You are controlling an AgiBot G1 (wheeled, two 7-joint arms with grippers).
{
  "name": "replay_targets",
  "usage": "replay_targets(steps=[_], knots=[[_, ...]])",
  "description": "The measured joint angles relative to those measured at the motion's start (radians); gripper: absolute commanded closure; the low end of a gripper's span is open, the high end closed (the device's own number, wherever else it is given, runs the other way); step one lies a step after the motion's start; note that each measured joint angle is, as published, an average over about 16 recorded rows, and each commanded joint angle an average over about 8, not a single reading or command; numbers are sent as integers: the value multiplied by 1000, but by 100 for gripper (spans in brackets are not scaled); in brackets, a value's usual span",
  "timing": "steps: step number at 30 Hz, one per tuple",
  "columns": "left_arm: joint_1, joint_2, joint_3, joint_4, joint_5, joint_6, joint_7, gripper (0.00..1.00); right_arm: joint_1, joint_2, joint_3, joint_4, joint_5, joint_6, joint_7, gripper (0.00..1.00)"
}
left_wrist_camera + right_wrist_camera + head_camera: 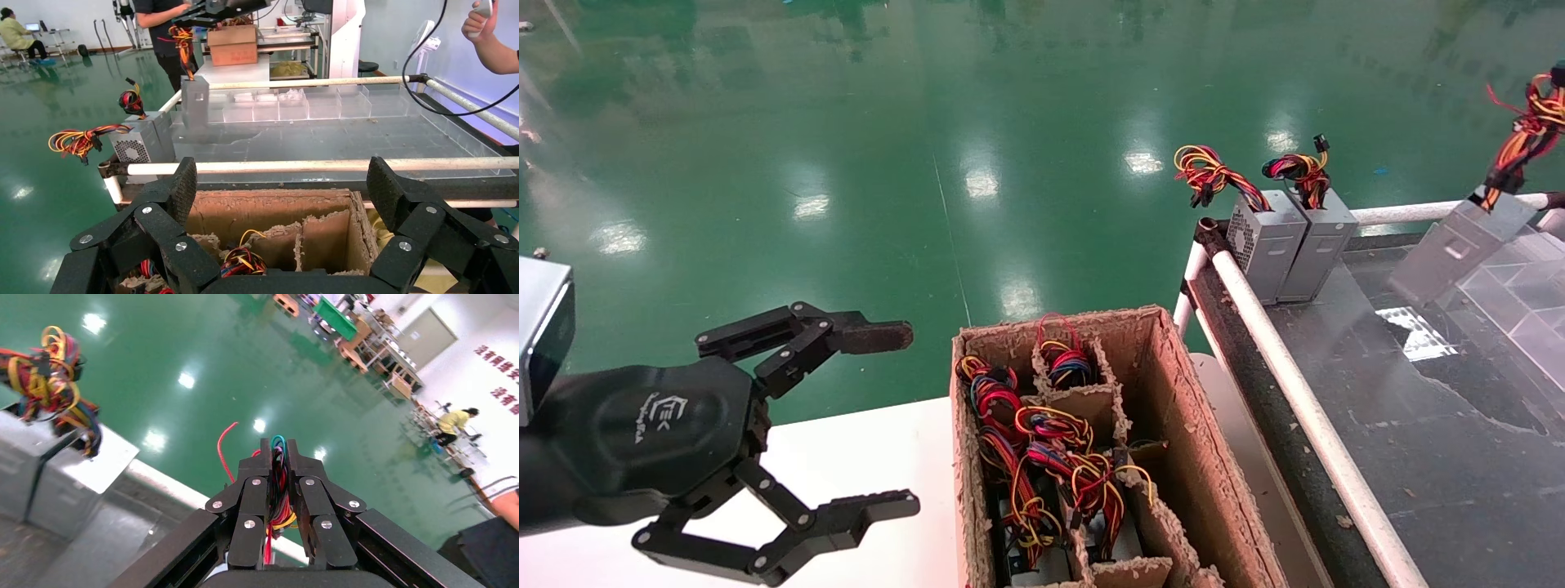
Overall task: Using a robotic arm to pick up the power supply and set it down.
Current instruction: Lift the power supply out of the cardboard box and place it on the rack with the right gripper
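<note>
Power supply (1459,238) hangs tilted in the air above the far right part of the dark tabletop (1442,425), lifted by its wire bundle (1528,131). Right gripper (278,471) has its fingers (254,505) clamped on those wires, one stray red loop sticking out beside them; in the head view the gripper itself sits at the frame edge, barely visible. Two other grey units (1291,241) stand side by side at the tabletop's far-left corner, against the white rail (1303,400). Left gripper (878,420) is parked low on the left beside the cardboard box (1173,408), fingers (870,335) spread wide, holding nothing. Box compartments hold more wired units.
</note>
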Motion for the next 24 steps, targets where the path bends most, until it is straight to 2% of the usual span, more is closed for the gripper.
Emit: replay_targets(steps=[11, 24], knots=[[0, 0, 0, 0, 0, 0, 0, 0, 43, -118, -22, -108, -39, 138, -41, 100], [0, 0, 0, 0, 0, 0, 0, 0, 40, -229, -33, -152, -55, 204, -68, 100]])
